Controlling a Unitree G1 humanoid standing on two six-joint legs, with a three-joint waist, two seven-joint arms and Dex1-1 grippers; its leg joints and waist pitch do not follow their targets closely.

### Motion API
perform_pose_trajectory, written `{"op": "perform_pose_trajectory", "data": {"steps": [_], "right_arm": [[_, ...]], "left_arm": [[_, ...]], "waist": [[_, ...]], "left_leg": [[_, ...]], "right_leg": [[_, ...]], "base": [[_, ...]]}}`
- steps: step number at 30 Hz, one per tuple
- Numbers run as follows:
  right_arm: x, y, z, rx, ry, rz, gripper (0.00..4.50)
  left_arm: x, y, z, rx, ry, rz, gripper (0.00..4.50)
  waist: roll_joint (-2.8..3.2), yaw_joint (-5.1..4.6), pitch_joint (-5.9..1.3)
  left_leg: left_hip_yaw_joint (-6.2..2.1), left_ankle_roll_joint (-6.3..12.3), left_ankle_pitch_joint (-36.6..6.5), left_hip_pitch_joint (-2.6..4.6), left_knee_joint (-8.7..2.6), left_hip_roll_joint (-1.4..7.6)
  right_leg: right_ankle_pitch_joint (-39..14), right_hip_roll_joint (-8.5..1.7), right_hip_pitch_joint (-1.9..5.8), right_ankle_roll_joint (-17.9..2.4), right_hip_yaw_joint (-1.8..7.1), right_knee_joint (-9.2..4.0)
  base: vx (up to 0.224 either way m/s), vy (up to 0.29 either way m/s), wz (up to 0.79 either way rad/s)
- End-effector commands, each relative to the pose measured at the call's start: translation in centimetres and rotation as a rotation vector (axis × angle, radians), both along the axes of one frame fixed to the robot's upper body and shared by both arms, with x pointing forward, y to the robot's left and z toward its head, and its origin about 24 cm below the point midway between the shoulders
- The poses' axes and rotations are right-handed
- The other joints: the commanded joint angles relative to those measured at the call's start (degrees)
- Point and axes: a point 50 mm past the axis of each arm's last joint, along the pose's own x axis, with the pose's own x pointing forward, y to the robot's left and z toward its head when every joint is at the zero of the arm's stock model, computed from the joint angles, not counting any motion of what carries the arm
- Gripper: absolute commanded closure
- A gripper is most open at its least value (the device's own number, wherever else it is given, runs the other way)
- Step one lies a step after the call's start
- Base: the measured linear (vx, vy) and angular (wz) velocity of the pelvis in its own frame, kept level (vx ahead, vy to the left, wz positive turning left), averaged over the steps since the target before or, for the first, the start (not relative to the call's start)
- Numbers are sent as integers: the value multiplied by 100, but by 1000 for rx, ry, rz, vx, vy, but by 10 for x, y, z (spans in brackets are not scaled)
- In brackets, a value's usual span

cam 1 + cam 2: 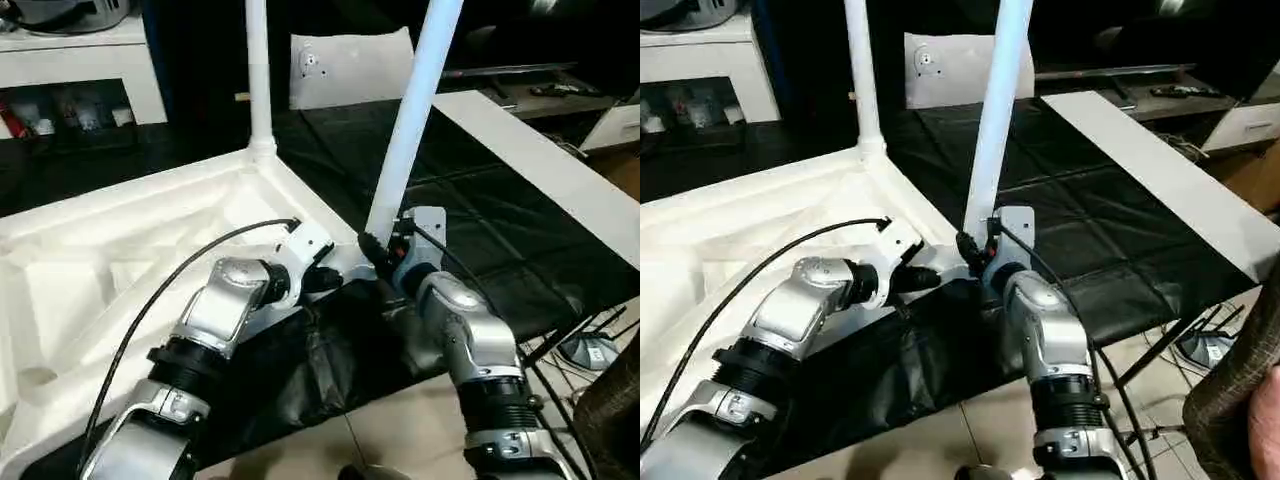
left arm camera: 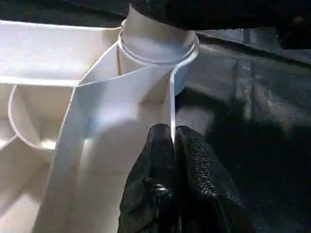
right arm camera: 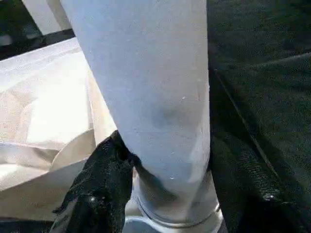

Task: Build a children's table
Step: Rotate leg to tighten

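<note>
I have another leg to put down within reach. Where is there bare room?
The black mat is bare between the held leg and the white board. The near tabletop corner is crowded: the left gripper pinches its rim, the right gripper clamps the leg.

Smooth white plastic makes up the tabletop [image 1: 120,240] and the leg [image 3: 150,87], which looks faintly glossy. Textured black rubbery fingers [image 2: 194,160] pinch the rim; wrinkled glossy black sheet [image 1: 500,230] lies beneath.
</note>
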Motion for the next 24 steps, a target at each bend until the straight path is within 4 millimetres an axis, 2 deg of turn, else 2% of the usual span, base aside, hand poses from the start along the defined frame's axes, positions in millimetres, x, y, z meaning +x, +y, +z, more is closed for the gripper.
{"op": "perform_pose_trajectory", "data": {"steps": [1, 5, 8, 9, 11, 12, 13, 15, 16, 17, 19, 20, 21, 22, 23, 24], "right_arm": [[-7, 36, 0, 88, 18, 144, 174], [-13, 22, -1, 67, -16, 136, 133], [-17, 13, -1, 50, -39, 143, 113], [-21, 4, -2, 40, -59, 157, 100], [-28, -10, -1, 23, -90, 178, 83], [-30, -14, -1, 18, -101, 185, 71], [-30, -14, -1, 18, -101, 185, 61], [-40, -34, 0, -13, -129, 231, 50], [-45, -41, 0, -27, -133, 248, 34], [-48, -48, 0, -35, -135, 251, 34], [-56, -60, 0, -42, -132, 262, 17], [-60, -66, 0, -46, -128, 271, 7], [-64, -69, 0, -53, -127, 279, 7], [-71, -78, 0, -63, -124, 289, 7], [-73, -80, -1, -65, -123, 293, 7], [-78, -85, 0, -68, -121, 304, 7]], "left_arm": [[1, -23, 18, -29, -77, -121, 450], [1, -9, 18, -7, -97, -185, 450], [1, -3, 18, -1, -99, -231, 450], [0, 2, 18, 0, -102, -279, 450], [-1, 9, 18, 14, -100, -334, 450], [-1, 11, 18, 21, -105, -355, 450], [-1, 11, 18, 21, -105, -355, 450], [0, 16, 18, 46, -126, -439, 450], [1, 18, 17, 67, -137, -463, 450], [3, 20, 17, 90, -155, -469, 450], [8, 23, 17, 118, -183, -470, 450], [10, 24, 18, 122, -191, -468, 450], [11, 24, 19, 115, -194, -463, 450], [12, 24, 21, 103, -193, -467, 450], [12, 24, 21, 99, -192, -472, 450], [12, 24, 22, 96, -188, -483, 450]], "waist": [[41, 62, -401], [78, 84, -412], [93, 124, -403], [131, 135, -396], [125, 192, -382], [123, 235, -372], [120, 239, -370], [115, 291, -361], [123, 357, -371], [138, 371, -377], [104, 414, -368], [105, 440, -363], [94, 447, -364], [103, 465, -369], [90, 463, -365], [107, 458, -362]], "left_leg": [[47, 306, -992, -41, -415, 67], [62, 329, -723, -51, -419, 79], [69, 318, -737, -30, -431, 89], [72, 272, -799, -15, -436, 98], [83, 252, -957, 4, -446, 95], [91, 224, -1102, 30, -451, 102], [89, 202, -1140, 24, -457, 105], [99, 193, -1183, 38, -454, 99], [96, 196, -1145, 65, -453, 111], [103, 185, -1141, 77, -453, 122], [99, 212, -1184, 38, -461, 118], [107, 230, -1249, 24, -460, 94], [108, 217, -1279, 39, -454, 95], [102, 210, -1289, 38, -447, 87], [101, 229, -1269, 28, -449, 89], [93, 240, -1243, 9, -452, 85]], "right_leg": [[-1903, -356, 329, -679, 302, -400], [-1426, -356, 369, -859, 332, -340], [-1346, -346, 372, -887, 336, -333], [-1370, -350, 357, -917, 343, -330], [-1554, -351, 358, -843, 349, -376], [-1691, -353, 332, -822, 354, -393], [-1745, -356, 336, -819, 354, -383], [-1915, -360, 322, -738, 356, -424], [-1764, -355, 311, -722, 370, -411], [-1668, -352, 311, -747, 379, -391], [-1660, -356, 342, -730, 376, -378], [-1945, -351, 354, -607, 356, -433], [-2068, -366, 342, -567, 356, -439], [-2353, -384, 347, -452, 347, -480], [-2364, -387, 346, -445, 350, -486], [-2377, -385, 354, -443, 345, -483]], "base": [[0, 0, 0], [0, 0, 0], [0, 0, 0], [0, 0, 0], [0, 0, 0], [0, 0, 0], [0, 0, 0], [0, 0, 0], [0, 0, 0], [0, 0, 0], [0, 0, 0], [0, 0, 0], [0, 0, 0], [0, 0, 0], [0, 0, 0], [0, 0, 0]]}}
